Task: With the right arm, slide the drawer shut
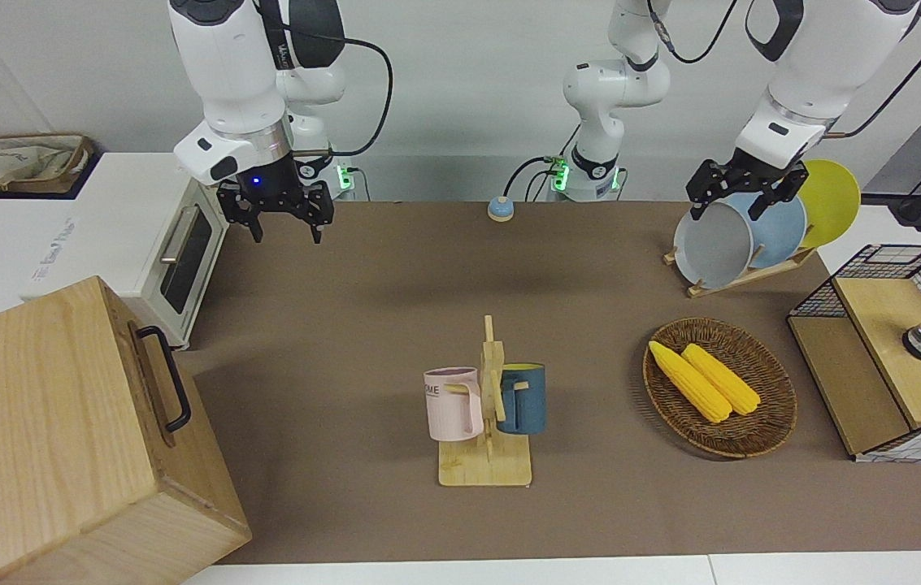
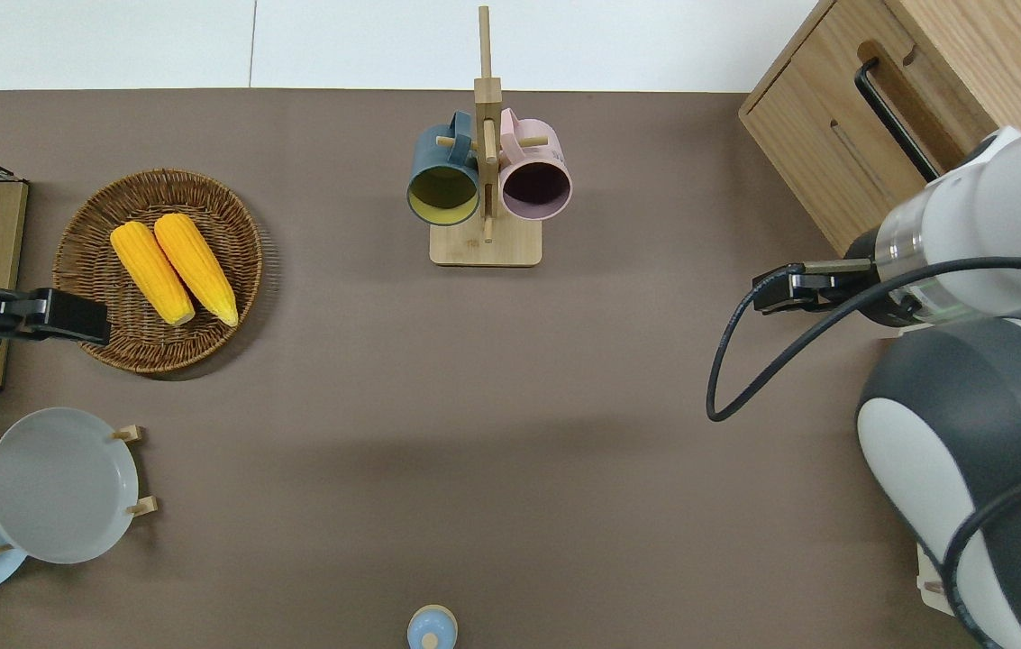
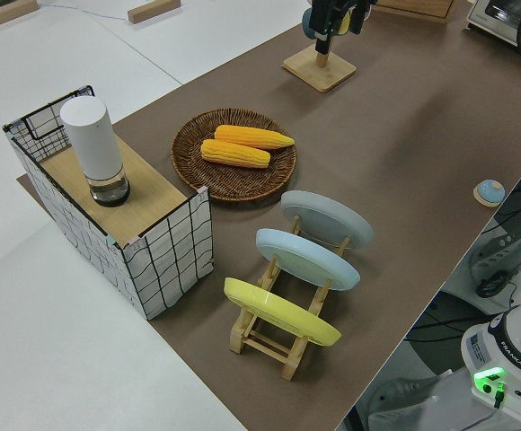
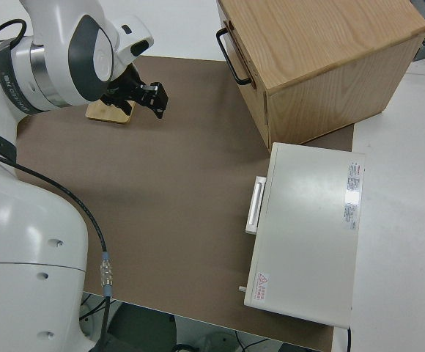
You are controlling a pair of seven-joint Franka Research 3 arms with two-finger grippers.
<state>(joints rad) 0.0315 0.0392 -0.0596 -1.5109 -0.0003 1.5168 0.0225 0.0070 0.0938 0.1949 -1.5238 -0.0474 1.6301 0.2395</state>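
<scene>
The drawer sits in the pale-wood cabinet at the right arm's end of the table. Its front with the black bar handle stands only slightly out from the cabinet face. The overhead view shows the drawer from above, and the right side view shows its handle. My right gripper hangs open and empty in the air over the brown mat, apart from the cabinet, with a blue light above it. It also shows in the right side view. The left arm is parked, its gripper open.
A white toaster oven stands beside the cabinet, nearer to the robots. Mid-table is a mug rack with two mugs. A basket of corn, a plate rack and a wire-mesh box stand toward the left arm's end.
</scene>
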